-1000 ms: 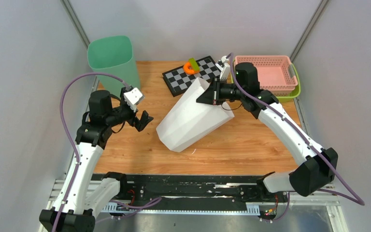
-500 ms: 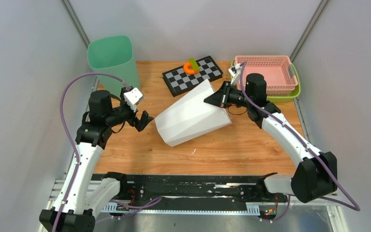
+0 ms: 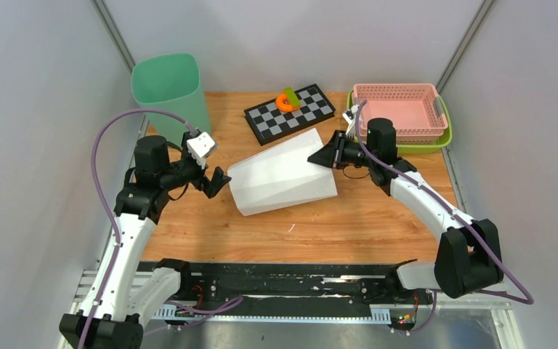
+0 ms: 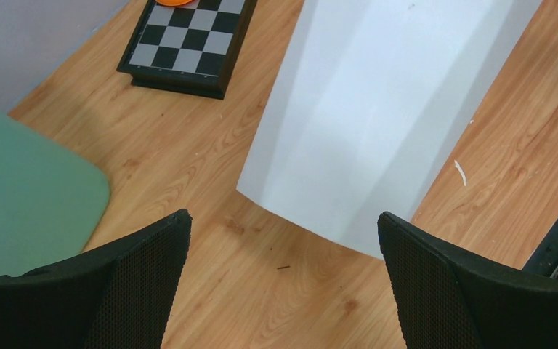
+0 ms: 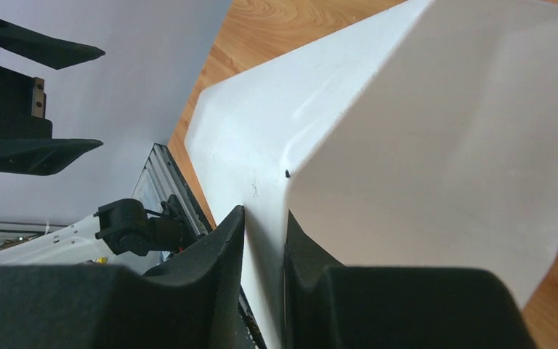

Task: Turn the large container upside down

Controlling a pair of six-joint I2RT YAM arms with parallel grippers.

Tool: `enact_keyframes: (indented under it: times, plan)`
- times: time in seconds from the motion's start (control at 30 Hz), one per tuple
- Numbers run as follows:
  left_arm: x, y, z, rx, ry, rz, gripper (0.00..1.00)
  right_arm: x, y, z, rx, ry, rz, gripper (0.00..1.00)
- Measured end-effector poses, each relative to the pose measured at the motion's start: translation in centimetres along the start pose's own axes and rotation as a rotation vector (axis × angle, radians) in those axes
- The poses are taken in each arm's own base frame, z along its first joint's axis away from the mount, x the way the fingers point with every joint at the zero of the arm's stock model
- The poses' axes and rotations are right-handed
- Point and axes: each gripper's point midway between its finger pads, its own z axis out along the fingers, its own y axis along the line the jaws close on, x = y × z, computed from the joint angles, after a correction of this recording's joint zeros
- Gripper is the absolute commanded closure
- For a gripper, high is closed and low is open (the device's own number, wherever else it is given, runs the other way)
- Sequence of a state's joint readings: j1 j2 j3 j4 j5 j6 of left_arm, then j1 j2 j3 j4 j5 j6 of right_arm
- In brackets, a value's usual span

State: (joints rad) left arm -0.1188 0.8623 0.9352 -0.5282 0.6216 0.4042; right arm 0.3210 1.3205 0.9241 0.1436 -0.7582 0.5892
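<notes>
The large white container point(image 3: 280, 174) lies on its side in the middle of the wooden table, its closed base to the left and its open mouth to the right. My right gripper point(image 3: 322, 156) is opening around the rim of its mouth; in the right wrist view the container point(image 5: 378, 145) fills the frame with its wall loose between my slightly parted fingers point(image 5: 221, 247). My left gripper point(image 3: 218, 182) is open and empty just left of the container's base. The left wrist view shows the container's base point(image 4: 378, 123) ahead, between my spread fingers point(image 4: 138, 269).
A tall green bin point(image 3: 168, 91) stands at the far left corner. A checkerboard point(image 3: 290, 113) with an orange and green piece point(image 3: 287, 99) lies at the back. A pink basket point(image 3: 399, 109) in a green tray stands at the back right.
My right gripper has lowered the container's rim down and to the right, so the container has tipped from steeply tilted to lying almost flat on its side. The left arm has not moved.
</notes>
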Motion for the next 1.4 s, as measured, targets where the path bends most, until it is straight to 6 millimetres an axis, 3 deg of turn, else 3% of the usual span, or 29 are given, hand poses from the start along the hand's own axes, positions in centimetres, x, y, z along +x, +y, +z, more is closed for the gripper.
enact_keyframes:
  times: [0.2, 0.37, 0.53, 0.9, 1.23, 1.4]
  plan:
    - [0.0, 0.0, 0.0, 0.001, 0.000, 0.000, 0.00, 2.2, -1.6, -0.1, 0.033, 0.039, 0.035, 0.61]
    - [0.0, 0.0, 0.0, 0.004, -0.001, -0.001, 0.00, 2.3, -2.3, -0.1, 0.054, 0.034, 0.027, 0.46]
    - [0.2, 0.0, 0.3, 0.005, 0.006, -0.021, 0.00, 2.1, -3.0, -0.3, 0.081, 0.023, 0.017, 0.38]
    - [1.2, 1.6, 2.0, -0.035, 0.044, -0.112, 0.00, 1.3, -3.9, -0.8, 0.107, 0.003, -0.015, 0.33]
    - [1.8, 3.3, 2.7, -0.106, 0.063, -0.142, 0.00, -0.8, -1.6, -0.7, 0.037, -0.007, -0.058, 0.31]
    - [2.6, 4.2, 3.1, -0.142, 0.094, -0.153, 0.00, -0.8, -1.6, -0.4, 0.027, 0.009, -0.052, 0.31]
